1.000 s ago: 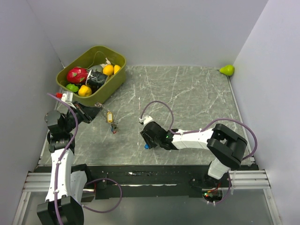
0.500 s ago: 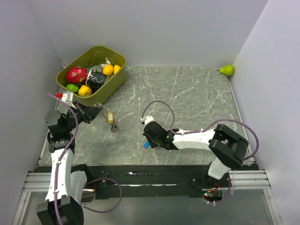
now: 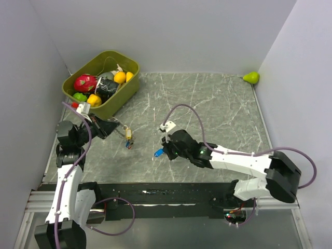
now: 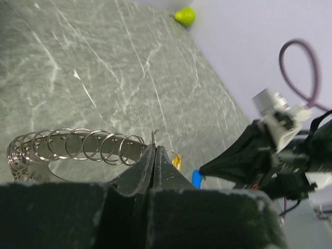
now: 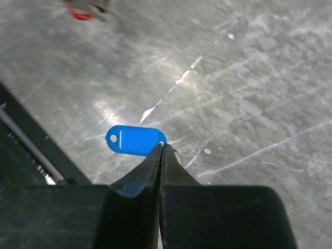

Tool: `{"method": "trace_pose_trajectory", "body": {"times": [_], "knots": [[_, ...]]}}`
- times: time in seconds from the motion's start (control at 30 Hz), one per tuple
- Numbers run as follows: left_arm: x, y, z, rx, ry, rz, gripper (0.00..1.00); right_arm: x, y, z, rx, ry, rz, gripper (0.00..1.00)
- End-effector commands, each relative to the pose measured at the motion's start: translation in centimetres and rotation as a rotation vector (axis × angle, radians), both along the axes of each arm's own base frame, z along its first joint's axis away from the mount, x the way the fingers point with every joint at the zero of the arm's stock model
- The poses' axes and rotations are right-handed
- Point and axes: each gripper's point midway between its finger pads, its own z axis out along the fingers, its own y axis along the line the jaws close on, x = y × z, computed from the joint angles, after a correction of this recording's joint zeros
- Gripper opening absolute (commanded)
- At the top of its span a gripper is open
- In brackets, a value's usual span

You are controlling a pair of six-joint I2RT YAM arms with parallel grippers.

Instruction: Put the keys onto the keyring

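My left gripper (image 3: 115, 126) is shut on the keyring (image 4: 78, 145), a silvery loop of linked rings, and holds it above the table at the left. A yellow-tagged key (image 3: 128, 136) and a red key (image 3: 128, 146) hang from it. The yellow tag also shows in the left wrist view (image 4: 177, 162). My right gripper (image 3: 164, 151) is shut on the ring end of a blue-tagged key (image 5: 135, 140) and holds it above the table. The blue tag (image 3: 158, 153) sticks out leftward, a short way right of the hanging keys. It shows in the left wrist view (image 4: 196, 178) too.
An olive bin (image 3: 126, 95) with fruit toys stands at the back left, just behind my left gripper. A green pear (image 3: 251, 77) lies in the far right corner. Grey walls close in the marble table (image 3: 218, 109) on three sides.
My right gripper has lifted the blue-tagged key and carried it slightly left and away from the front edge. My left gripper has moved right with the keyring and its hanging keys.
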Motion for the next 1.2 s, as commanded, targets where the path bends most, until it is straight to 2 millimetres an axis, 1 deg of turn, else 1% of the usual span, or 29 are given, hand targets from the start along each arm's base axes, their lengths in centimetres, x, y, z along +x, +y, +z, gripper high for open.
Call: {"method": "trace_pose_trajectory", "body": {"times": [0.0,0.03,0.07,0.13,0.17,0.2,0.23,0.27,0.3,0.37,0.4,0.5,0.6,0.67,0.73,0.77,0.8,0.9,1.07,1.17], "knots": [[-1.0,-2.0,2.4,0.085,-0.124,-0.110,0.01,-2.1,0.9,3.5,0.094,-0.103,0.207,0.00],[-1.3,-2.4,2.3,0.091,-0.125,-0.129,0.01,-2.2,1.1,4.0,0.121,-0.122,0.224,0.00],[-1.7,-3.1,2.0,0.101,-0.125,-0.164,0.01,-2.3,1.0,3.8,0.124,-0.132,0.237,0.00],[-2.0,-3.6,1.9,0.115,-0.125,-0.189,0.01,-0.9,0.0,2.3,0.054,-0.121,0.139,0.02],[-2.1,-3.9,1.8,0.129,-0.132,-0.203,0.01,-0.1,0.0,2.2,0.038,-0.105,0.080,0.00],[-2.1,-3.8,1.5,0.131,-0.116,-0.197,0.01,0.1,-1.2,-1.0,-0.084,-0.031,0.024,0.00],[-2.0,-3.8,1.5,0.134,-0.114,-0.193,0.01,0.7,-1.7,-2.0,-0.129,-0.013,-0.023,0.00],[-2.0,-3.8,1.4,0.134,-0.112,-0.192,0.01,0.8,-1.3,-2.4,-0.128,0.020,-0.047,0.00],[-2.4,-4.3,1.4,0.132,-0.109,-0.218,0.01,0.6,-1.1,-4.1,-0.157,0.058,-0.049,0.00],[-2.4,-4.4,1.4,0.133,-0.108,-0.224,0.01,0.3,-0.4,-5.4,-0.140,0.120,-0.071,0.00],[-2.4,-4.4,1.4,0.134,-0.110,-0.223,0.01,0.1,-0.1,-6.6,-0.156,0.148,-0.067,0.00],[-2.3,-4.4,1.5,0.138,-0.115,-0.220,0.01,-0.1,0.4,-7.9,-0.163,0.201,-0.095,0.00],[-2.4,-4.4,1.6,0.141,-0.124,-0.218,0.01,0.0,0.6,-7.8,-0.152,0.203,-0.104,0.00],[-2.4,-4.4,1.5,0.141,-0.123,-0.215,0.01,0.0,0.6,-7.4,-0.152,0.193,-0.101,0.18],[-2.4,-4.4,1.5,0.140,-0.122,-0.220,0.01,-0.2,0.8,-6.7,-0.138,0.176,-0.086,0.31],[-2.3,-4.4,1.5,0.140,-0.117,-0.222,0.01,-0.3,0.7,-6.7,-0.139,0.171,-0.083,0.39],[-2.3,-4.5,1.6,0.141,-0.120,-0.223,0.01,-0.3,0.7,-6.3,-0.130,0.165,-0.082,0.41],[-2.3,-4.4,1.5,0.140,-0.118,-0.220,0.01,-0.2,0.5,-5.9,-0.126,0.156,-0.090,0.45],[-2.3,-4.5,1.5,0.140,-0.118,-0.225,0.01,-0.1,0.2,-5.9,-0.146,0.157,-0.101,0.45],[-2.3,-4.5,1.4,0.138,-0.113,-0.227,0.01,-0.5,0.5,-6.0,-0.147,0.151,-0.074,0.45]]}}
